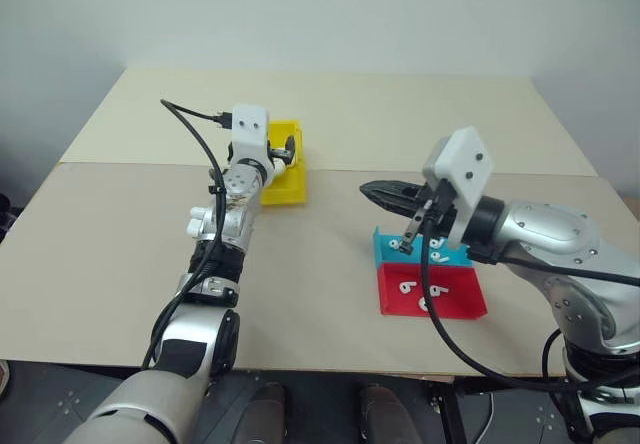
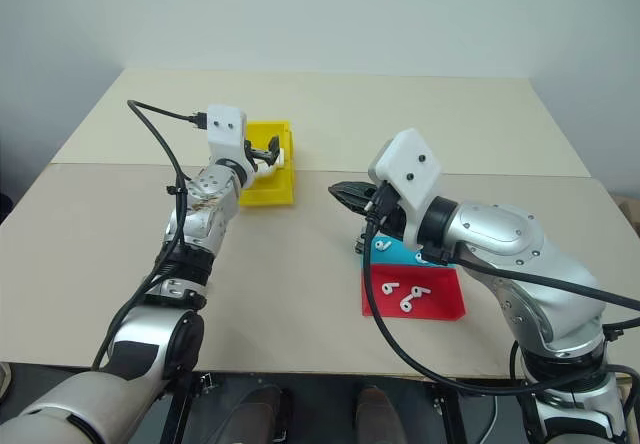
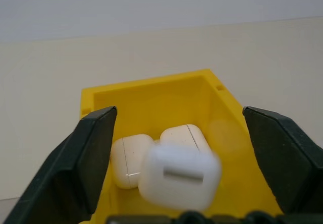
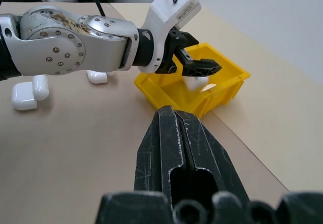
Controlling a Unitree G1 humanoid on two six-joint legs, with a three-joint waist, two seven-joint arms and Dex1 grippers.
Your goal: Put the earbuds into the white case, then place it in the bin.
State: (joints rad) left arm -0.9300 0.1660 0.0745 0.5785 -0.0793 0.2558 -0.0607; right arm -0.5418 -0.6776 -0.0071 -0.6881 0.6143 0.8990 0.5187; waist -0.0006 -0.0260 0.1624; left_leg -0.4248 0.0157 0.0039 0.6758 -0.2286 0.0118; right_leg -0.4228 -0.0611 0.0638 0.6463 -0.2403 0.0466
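red tray (image 2: 440,304) touching blue tray (image 2: 395,251), beige table (image 1: 400,114).

Beneath the black left gripper (image 3: 179,163) were glossy white cases (image 3: 132,158), one blurred, perhaps falling, in the yellow bin (image 3: 151,95).

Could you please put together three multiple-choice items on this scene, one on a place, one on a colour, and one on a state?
1. Where is the left claw?
A. Over the yellow bin
B. Over the red tray
C. Flat on the bare table

2. What colour is the tray next to the red one?
A. Green
B. Blue
C. Black

3. How does the right claw stand?
A. Wide open
B. Shut on a white case
C. Shut, holding nothing

Key:
1 A, its fingers straddle the bin, with a blurred white case between them above the two white cases lying inside.
2 B, the blue tray touches the red tray's far edge.
3 C, its fingers press together with nothing between them.
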